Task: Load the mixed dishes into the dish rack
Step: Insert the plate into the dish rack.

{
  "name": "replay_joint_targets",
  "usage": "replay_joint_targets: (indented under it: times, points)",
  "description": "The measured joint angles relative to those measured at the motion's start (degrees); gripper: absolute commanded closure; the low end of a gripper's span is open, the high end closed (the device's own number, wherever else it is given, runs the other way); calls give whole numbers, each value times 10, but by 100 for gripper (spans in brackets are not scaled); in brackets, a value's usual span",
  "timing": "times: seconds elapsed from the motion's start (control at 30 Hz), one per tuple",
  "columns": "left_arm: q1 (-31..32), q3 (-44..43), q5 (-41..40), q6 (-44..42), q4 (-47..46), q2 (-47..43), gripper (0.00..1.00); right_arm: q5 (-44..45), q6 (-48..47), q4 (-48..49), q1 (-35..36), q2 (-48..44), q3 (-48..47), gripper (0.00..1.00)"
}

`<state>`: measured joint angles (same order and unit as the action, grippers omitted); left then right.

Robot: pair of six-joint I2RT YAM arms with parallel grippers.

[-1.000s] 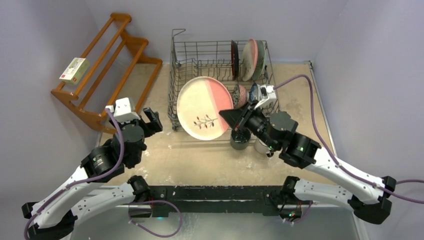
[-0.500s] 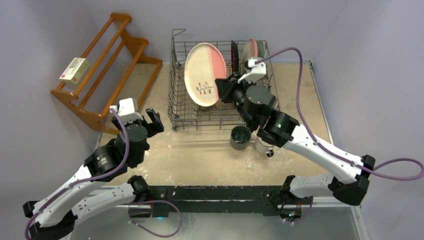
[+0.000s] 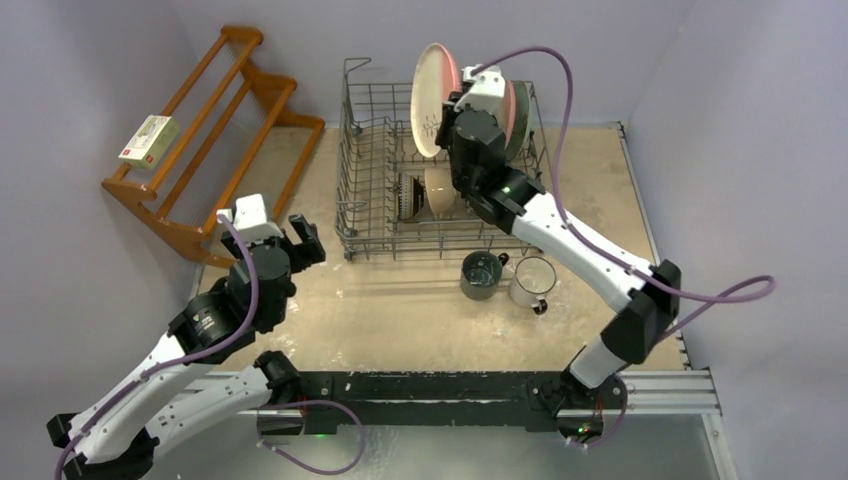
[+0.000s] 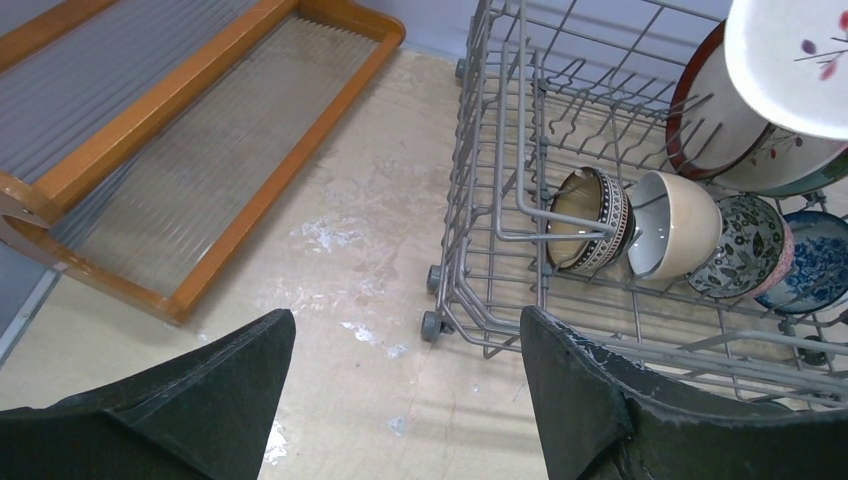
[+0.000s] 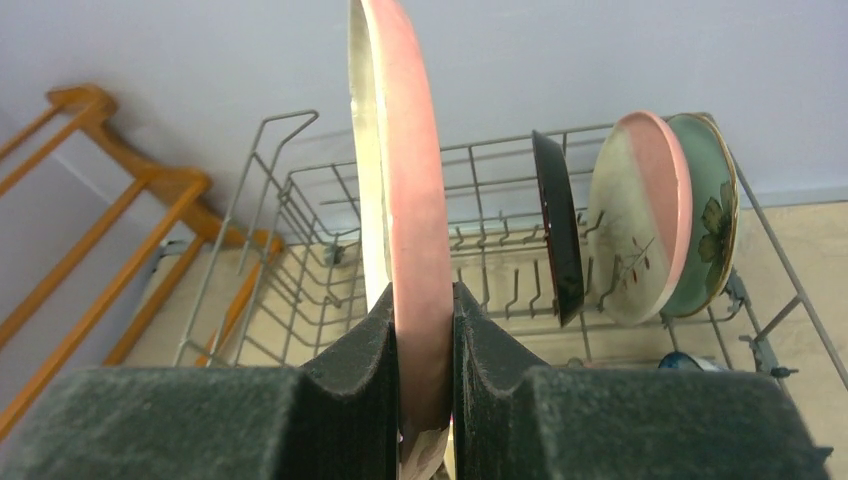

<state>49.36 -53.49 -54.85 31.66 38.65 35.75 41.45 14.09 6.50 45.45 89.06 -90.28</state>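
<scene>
The right fingers (image 5: pixel 345 385) pinch the plate (image 5: pixel 410 200) by its near rim and hold it upright on edge, high over the rack (image 3: pixel 349 160). It is not yet seated.

The grip looks like the main risk. 2 narrow fingers clamp the edge of a large plate, and nearly all its weight sits out beyond them. A jolt or a fast descent could let it pivot or slip out. The 4 bowls (image 4: pixel 680 222) lie lower than these fingers and on their near side. A dropped plate would likely strike them or the tines.

Just right of the fingers stands the dark plate (image 5: pixel 560 230). The slot between looks free but narrow, so drifting right would knock that plate. If the rim lands on a tine instead of between 2, the plate may topple on release.

The 2 mugs (image 3: pixel 505 280) sit on the worktop (image 3: pixel 400 320) far below the fingers, close to the right arm, which could clip them.

The left fingers (image 4: pixel 200 400) are spread and hold nothing. The rack corner lies ahead of them to the right.
</scene>
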Motion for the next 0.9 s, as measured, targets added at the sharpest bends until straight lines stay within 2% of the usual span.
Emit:
replay_joint_targets:
  times: [0.5, 0.9]
  points:
    - [-50, 9, 52, -24, -23, 1, 20, 46, -130, 59, -36, 205, -118, 100]
    - [-67, 9, 78, -34, -35, 8, 20, 53, -171, 62, -80, 280, -190, 100]
